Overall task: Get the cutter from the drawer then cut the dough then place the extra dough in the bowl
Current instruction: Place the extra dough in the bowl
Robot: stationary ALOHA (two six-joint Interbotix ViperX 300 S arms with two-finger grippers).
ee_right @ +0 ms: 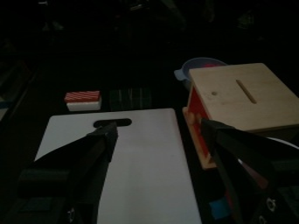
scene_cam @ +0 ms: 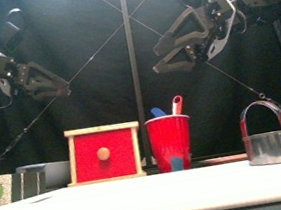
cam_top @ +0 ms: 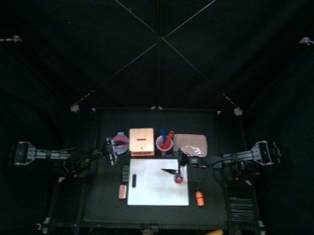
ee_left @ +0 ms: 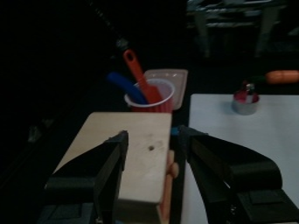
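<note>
Black curtains close in the counter (cam_top: 105, 207), and both arms hang high above it. The white cutting board (cam_top: 156, 174) is the largest thing and lies mid-counter, with no dough that I can make out on it. The wooden box (scene_cam: 104, 154) stands at 12 o'clock from the board, its red drawer front apparently flush and closed. The left pincer (ee_left: 152, 136) hovers to the left of the box, spread wide and holding nothing. The right pincer (ee_right: 158, 127) hangs over the board, equally wide and empty. The red cup (scene_cam: 171, 142), with a blue and a red toy knife in it, stands just beside the box at 1 o'clock, and the bowl (ee_right: 201, 64) sits at 11 o'clock. The cutter (scene_cam: 268, 136) is smallest. It stands upright on the board near its edge at about 3 o'clock, so it is out in the open rather than inside the drawer. It looks like a thin, stiff metal ring, light and smooth, so jaws closing on the round wall could slip or skate it across the board. The arched wire handle over the top seems the surer hold, pinched at its crown from straight above so the ring hangs level for pressing.
</note>
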